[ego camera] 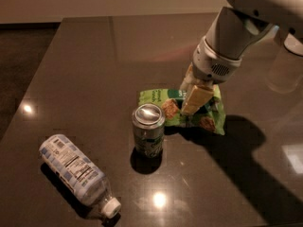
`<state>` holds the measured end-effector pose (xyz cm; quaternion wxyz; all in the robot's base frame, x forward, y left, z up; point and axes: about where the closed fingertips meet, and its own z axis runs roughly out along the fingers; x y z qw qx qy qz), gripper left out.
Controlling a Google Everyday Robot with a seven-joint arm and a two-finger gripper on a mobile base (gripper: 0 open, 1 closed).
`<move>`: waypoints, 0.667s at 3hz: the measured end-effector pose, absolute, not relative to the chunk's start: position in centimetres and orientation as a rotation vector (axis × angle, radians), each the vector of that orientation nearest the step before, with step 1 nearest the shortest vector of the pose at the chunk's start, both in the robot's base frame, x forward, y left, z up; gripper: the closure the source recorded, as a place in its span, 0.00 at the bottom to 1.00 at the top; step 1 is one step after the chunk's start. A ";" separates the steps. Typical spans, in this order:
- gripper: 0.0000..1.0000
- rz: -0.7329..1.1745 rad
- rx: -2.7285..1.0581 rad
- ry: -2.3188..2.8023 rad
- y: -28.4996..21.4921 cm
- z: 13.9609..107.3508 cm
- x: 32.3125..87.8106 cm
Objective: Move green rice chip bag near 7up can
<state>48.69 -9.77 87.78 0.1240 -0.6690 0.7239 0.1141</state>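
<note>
The green rice chip bag [210,111] sits on the dark table [85,70], just right of and slightly behind the 7up can [148,130]. The can stands upright with its silver top showing; the bag's left edge is a short gap from it. My gripper [191,94] comes down from the upper right on the white arm [232,37]. Its tan fingers [197,98] are opening over the middle of the bag and hide part of it. I cannot tell whether the bag rests fully on the table.
A clear plastic bottle [75,171] with a blue-white label lies on its side at the front left, cap toward the front. The table's left edge [33,79] runs diagonally beside a dark floor. The arm casts a large shadow [236,160] at the right.
</note>
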 end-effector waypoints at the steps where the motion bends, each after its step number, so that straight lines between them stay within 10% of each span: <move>1: 0.00 0.329 -1.950 2.108 -9.7 87.8 48.7; 2: 0.00 0.329 -1.950 2.108 -9.7 87.8 48.7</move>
